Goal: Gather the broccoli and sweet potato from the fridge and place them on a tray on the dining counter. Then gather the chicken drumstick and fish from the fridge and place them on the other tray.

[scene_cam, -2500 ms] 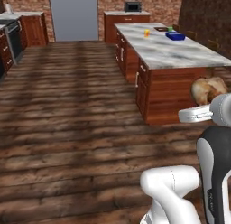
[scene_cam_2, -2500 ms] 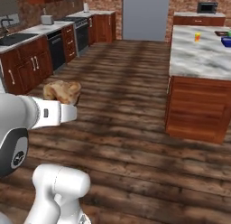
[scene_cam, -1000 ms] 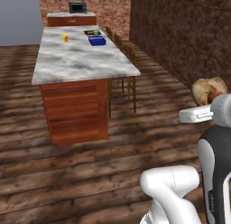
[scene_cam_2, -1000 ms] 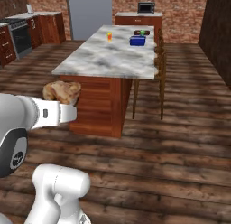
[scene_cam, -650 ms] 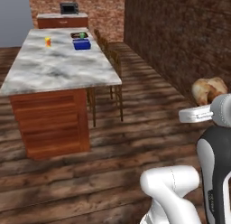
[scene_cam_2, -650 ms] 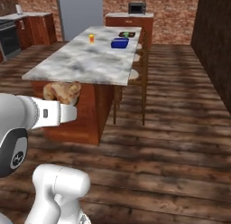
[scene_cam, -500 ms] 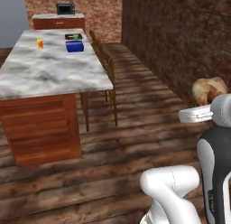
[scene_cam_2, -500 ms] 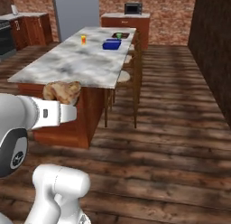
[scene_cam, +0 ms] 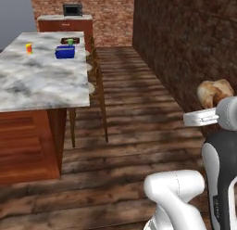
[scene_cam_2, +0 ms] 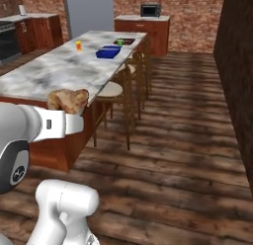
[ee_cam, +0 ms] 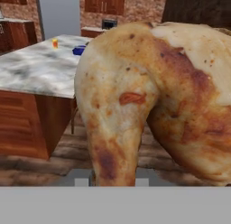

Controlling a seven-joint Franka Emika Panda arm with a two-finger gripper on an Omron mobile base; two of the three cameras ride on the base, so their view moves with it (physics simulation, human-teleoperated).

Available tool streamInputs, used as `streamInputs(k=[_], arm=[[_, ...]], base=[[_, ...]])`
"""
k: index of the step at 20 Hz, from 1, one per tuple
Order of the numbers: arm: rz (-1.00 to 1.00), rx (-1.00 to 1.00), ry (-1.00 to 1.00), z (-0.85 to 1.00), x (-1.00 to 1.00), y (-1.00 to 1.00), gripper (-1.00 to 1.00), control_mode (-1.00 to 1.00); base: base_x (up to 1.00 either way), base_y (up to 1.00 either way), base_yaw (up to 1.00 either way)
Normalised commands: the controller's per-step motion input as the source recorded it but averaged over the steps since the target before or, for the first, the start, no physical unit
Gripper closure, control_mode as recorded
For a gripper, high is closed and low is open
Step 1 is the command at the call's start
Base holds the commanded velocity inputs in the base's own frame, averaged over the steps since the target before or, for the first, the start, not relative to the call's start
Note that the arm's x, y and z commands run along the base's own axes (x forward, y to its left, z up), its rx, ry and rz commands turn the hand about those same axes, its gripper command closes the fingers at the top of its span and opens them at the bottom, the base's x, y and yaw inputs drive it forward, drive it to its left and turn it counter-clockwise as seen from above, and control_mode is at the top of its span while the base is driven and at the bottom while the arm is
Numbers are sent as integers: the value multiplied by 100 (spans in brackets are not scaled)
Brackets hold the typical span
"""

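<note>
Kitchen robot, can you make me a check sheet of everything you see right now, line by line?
Surface: grey-white marble dining counter on a red-brown wooden base, dark plank floor around it.
Job's things: browned roasted chicken drumstick held up in the air, away from the counter; dark tray at the counter's far end.
Clutter: blue box-shaped container, small orange cup, wooden stools along the counter.
Gripper: gripper shut on the drumstick's thin end.
Cables: nothing seen.
Surroundings: brick walls, grey fridge, black microwave on a far cabinet.
</note>
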Motion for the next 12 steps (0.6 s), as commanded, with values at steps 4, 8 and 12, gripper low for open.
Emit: streamInputs(k=[4,8,12], arm=[[0,0,0,0,0,0,100,100],[0,0,0,0,0,0,100,100],[0,0,0,0,0,0,100,100]], base=[[72,-100,36],[68,-100,38],[78,-100,40]])
